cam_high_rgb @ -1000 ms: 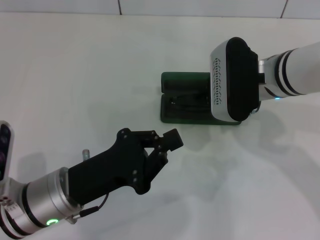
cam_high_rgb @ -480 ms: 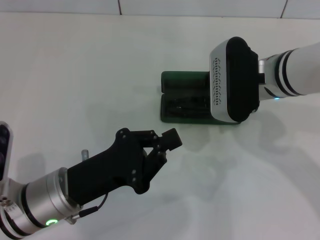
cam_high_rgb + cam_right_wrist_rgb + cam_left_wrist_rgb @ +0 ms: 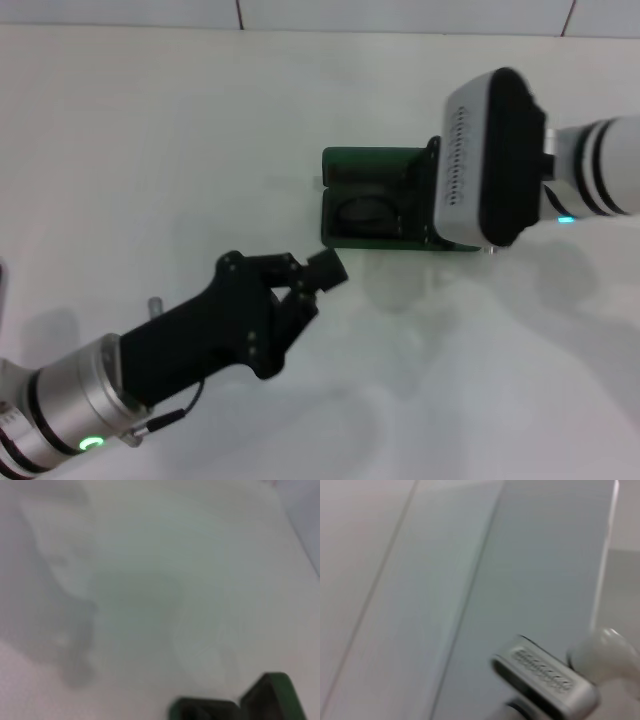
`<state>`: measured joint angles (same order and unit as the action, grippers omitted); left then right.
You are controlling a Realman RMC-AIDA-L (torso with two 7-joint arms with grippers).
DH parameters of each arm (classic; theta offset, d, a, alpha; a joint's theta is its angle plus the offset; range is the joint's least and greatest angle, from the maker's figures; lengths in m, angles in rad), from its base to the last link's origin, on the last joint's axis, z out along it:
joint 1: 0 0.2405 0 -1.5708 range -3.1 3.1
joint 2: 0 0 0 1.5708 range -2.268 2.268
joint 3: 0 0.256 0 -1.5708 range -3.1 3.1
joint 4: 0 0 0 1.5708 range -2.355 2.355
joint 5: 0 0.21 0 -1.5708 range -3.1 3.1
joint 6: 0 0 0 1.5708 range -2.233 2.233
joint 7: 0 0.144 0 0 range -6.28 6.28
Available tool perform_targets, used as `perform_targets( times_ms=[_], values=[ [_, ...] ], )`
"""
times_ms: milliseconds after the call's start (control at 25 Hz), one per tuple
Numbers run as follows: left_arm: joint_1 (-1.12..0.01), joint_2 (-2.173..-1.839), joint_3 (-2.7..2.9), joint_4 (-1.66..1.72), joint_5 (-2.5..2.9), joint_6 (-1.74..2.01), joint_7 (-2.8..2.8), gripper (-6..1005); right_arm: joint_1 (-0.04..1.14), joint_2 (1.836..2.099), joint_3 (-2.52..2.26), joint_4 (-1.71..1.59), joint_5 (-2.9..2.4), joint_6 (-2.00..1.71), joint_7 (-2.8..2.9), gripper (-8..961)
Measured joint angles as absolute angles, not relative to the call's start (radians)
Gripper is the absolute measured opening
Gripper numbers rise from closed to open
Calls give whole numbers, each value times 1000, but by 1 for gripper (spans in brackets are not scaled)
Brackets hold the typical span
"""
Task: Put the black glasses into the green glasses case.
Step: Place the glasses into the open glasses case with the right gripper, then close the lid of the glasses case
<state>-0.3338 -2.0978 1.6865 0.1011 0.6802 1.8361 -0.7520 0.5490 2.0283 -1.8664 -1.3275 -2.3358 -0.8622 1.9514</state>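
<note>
The green glasses case point(image 3: 368, 166) lies open at the table's middle, its lid standing at the far side. The black glasses point(image 3: 365, 213) lie inside its dark near half; one oval lens shows and the rest is hidden under my right arm. My right gripper's silver and black housing point(image 3: 490, 160) hovers over the case's right end, with its fingers hidden. The right wrist view shows a corner of the case point(image 3: 272, 695). My left gripper point(image 3: 318, 280) is shut and empty, well above the table just in front of the case's left end.
The white table point(image 3: 150, 130) runs to a tiled wall at the back. The left wrist view shows only the wall and the right arm's housing point(image 3: 545, 680).
My right arm has moved right, uncovering more of the case's inside and one lens. My left gripper has shifted a little to the left and toward the case.
</note>
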Motion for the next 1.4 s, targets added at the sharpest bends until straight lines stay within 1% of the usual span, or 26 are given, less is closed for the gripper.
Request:
perform_targets(
  times_ms=[160,280,360,400,440,520,600,720,800,880,1040,1120,1280,1400],
  values=[
    [-334,-2086,1685,110,608,1847,-766,30,449,2026,-1791,-1397,-2180,-928,1949,282],
    [-366,-2055,1685,127,573,1844,-788,30,371,2024,-1666,-1421,-1992,-1033,1902,280],
    [-412,-2011,1683,141,560,1831,-834,30,335,2024,-1560,-1389,-1864,-1144,1823,279],
    [-479,-1966,1686,144,565,1807,-894,30,314,2023,-1497,-1361,-1799,-1216,1773,279],
    [-479,-1966,1686,144,565,1807,-894,30,290,2022,-1411,-1321,-1728,-1299,1716,278],
    [-578,-1921,1692,144,597,1763,-977,30,258,2019,-1262,-1244,-1653,-1438,1645,278],
    [-664,-1893,1692,149,629,1713,-1056,41,240,2016,-1102,-1157,-1629,-1563,1599,278],
    [-766,-1873,1691,150,675,1582,-1136,98,230,2012,-910,-1044,-1661,-1685,1553,278],
    [-817,-1870,1694,152,722,1480,-1168,136,225,2011,-820,-976,-1683,-1731,1517,278],
    [-855,-1876,1696,156,803,1382,-1187,166,218,2011,-776,-918,-1694,-1746,1488,278],
    [-918,-1920,1691,169,966,1213,-1241,208,203,2007,-752,-847,-1703,-1751,1443,278],
    [-923,-1939,1690,188,995,1146,-1255,229,201,2006,-754,-830,-1710,-1750,1431,278],
    [-913,-1964,1690,234,1016,1055,-1273,271,212,2006,-758,-817,-1717,-1748,1429,279],
    [-915,-1974,1691,242,1028,1018,-1276,262,222,2006,-759,-815,-1728,-1748,1429,279]
  ],
)
